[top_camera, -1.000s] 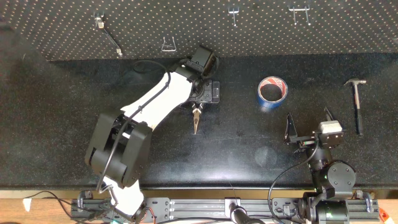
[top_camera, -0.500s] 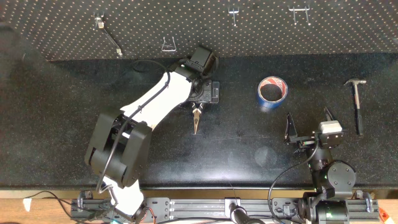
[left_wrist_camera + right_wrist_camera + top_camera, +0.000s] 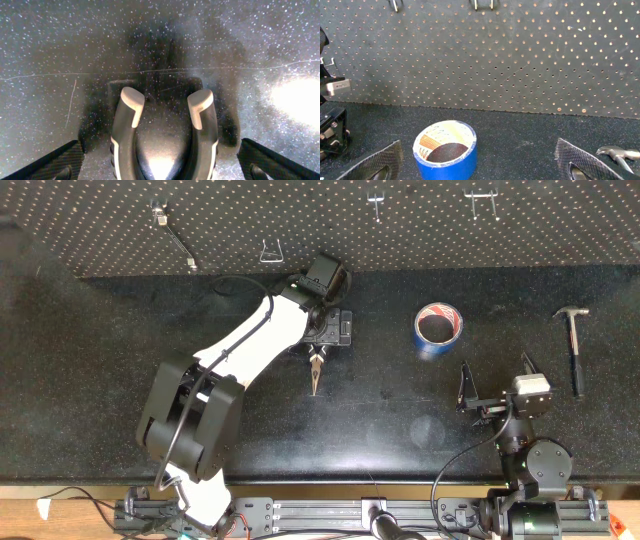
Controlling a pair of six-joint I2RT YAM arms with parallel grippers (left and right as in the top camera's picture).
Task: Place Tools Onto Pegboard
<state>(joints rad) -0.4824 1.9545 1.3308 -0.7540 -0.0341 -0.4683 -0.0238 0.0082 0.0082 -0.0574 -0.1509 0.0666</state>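
pliers (image 3: 314, 370) lie flat on the table (image 3: 90, 340), left of centre, nose toward the arm bases, handles toward the pegboard (image 3: 420, 235). Handling call: steel, stiff, some weight but probably fine for a two-finger grip, not fragile. Handle sleeves look smooth and curved, so a pinch on just one could slip or roll. The pair also pivots, so squeezing across both handles should close them before the grip firms up. I'd take it across both handles, fairly close to the pivot, to keep it from swinging once lifted. left gripper (image 3: 161, 141) points straight down over the handle end, wrist near vertical, arm reaching up and across from its base. Its fingers are spread wide, one outside each handle, with a gap on both sides and nothing gripped. Can't tell how close to the table they are. right gripper (image 3: 496, 380) sits by its own base, wide open and empty, facing the tape (image 3: 438, 328); hammer (image 3: 574, 350) at far right.
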